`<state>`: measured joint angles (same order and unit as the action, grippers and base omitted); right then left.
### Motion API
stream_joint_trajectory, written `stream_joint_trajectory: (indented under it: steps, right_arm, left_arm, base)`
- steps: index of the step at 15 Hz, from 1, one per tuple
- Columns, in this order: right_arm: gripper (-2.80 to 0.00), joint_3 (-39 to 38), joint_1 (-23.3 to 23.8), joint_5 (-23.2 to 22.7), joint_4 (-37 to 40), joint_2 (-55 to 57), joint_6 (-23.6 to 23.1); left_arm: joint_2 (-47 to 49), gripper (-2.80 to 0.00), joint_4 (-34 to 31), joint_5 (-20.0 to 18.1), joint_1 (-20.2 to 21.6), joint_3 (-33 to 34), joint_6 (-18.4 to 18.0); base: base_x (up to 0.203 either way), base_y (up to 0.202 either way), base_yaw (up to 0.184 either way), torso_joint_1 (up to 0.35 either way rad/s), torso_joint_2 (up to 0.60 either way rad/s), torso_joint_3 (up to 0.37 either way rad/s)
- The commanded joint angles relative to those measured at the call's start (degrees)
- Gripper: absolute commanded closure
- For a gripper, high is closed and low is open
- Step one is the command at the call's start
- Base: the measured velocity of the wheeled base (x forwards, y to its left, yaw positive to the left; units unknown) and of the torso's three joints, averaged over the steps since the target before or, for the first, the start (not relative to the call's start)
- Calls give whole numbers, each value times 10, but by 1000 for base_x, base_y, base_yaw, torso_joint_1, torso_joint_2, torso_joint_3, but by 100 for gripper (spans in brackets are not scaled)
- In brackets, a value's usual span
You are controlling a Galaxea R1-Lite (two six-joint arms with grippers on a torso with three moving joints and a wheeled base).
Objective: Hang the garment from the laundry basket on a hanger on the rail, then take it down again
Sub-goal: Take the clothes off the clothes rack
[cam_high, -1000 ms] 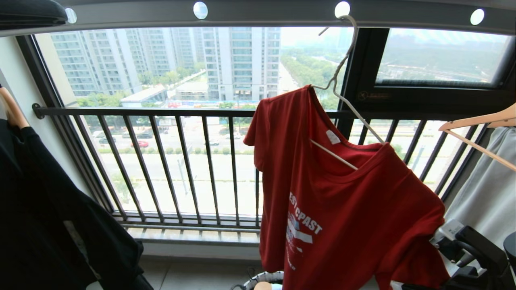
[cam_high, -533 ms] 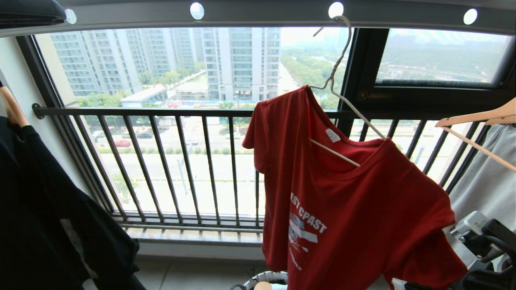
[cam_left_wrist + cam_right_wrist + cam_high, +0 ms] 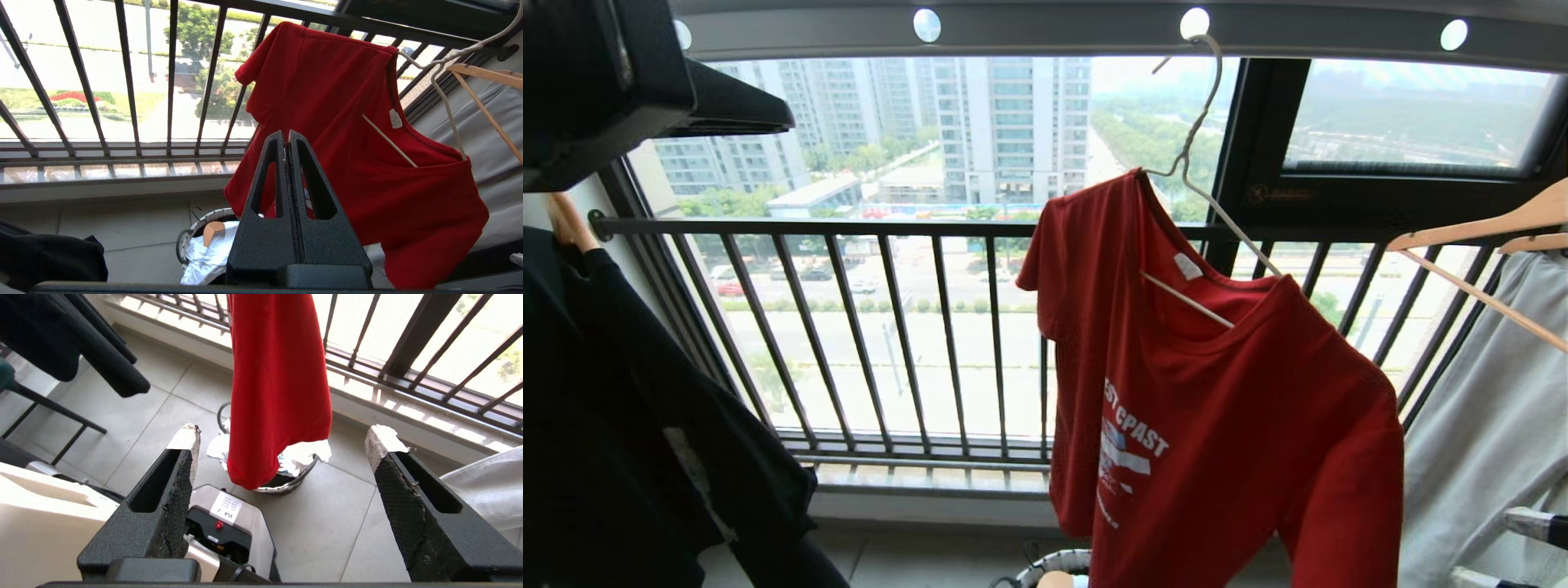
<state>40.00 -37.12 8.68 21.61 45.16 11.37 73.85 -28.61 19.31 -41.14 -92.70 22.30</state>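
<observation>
The red garment (image 3: 1225,425) hangs tilted on the white wire hanger (image 3: 1205,139), whose hook sits in a hole of the grey rail (image 3: 1054,28). Its hem dangles free above the laundry basket (image 3: 294,482), whose rim shows at the bottom of the head view (image 3: 1054,563). My right gripper (image 3: 284,435) is open and empty, low and short of the hem; two taped fingertips show at the lower right edge. My left gripper (image 3: 286,136) is shut on nothing, to the left of the garment and apart from it. A dark part of the left arm (image 3: 605,90) fills the upper left corner.
A black shirt (image 3: 621,425) hangs at the left. At the right a pale shirt (image 3: 1494,408) hangs on a wooden hanger (image 3: 1478,229). The barred window railing (image 3: 890,327) runs behind. White clothing (image 3: 208,253) lies in the basket. My base (image 3: 229,522) stands beside it.
My right gripper has opened and dropped back toward the lower right, away from the garment's side. The garment has swung back and hangs free. The left arm has moved further into the upper left corner.
</observation>
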Motion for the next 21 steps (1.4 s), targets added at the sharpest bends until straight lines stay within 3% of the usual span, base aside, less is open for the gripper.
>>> stream_joint_trajectory:
  steps: [1, 3, 4, 5, 14, 15, 21]
  right_arm:
    - [-280, 86, 0, 8, 43, -24, 0]
    - [-280, 130, 0, 11, 53, 14, -5]
    - [-212, 143, 0, 11, 49, 30, -27]
    - [0, 155, 0, 12, 42, 46, -38]
    - [0, 389, 0, 35, 77, 233, -111]
    - [-280, 413, 0, 41, 84, 253, -124]
    - [-280, 478, 0, 47, 86, 348, -181]
  left_arm:
    - [45, 0, -2, 1, 0, 2, 2]
    - [51, 0, -2, 0, -1, 3, 2]
    - [51, 0, -2, 0, -1, 3, 2]
    - [49, 0, -2, 0, -1, 3, 2]
    - [46, 0, -20, 1, -2, 5, -1]
    - [46, 0, -20, 1, -2, 5, -1]
    - [42, 0, -19, 2, -2, 4, -1]
  base:
    - [0, 0, 0, 0, 0, 0]
    - [0, 0, 0, 0, 0, 0]
    - [0, 0, 0, 0, 0, 0]
    - [0, 0, 0, 0, 0, 0]
    - [0, 0, 0, 0, 0, 0]
    - [0, 0, 0, 0, 0, 0]
    - [0, 0, 0, 0, 0, 0]
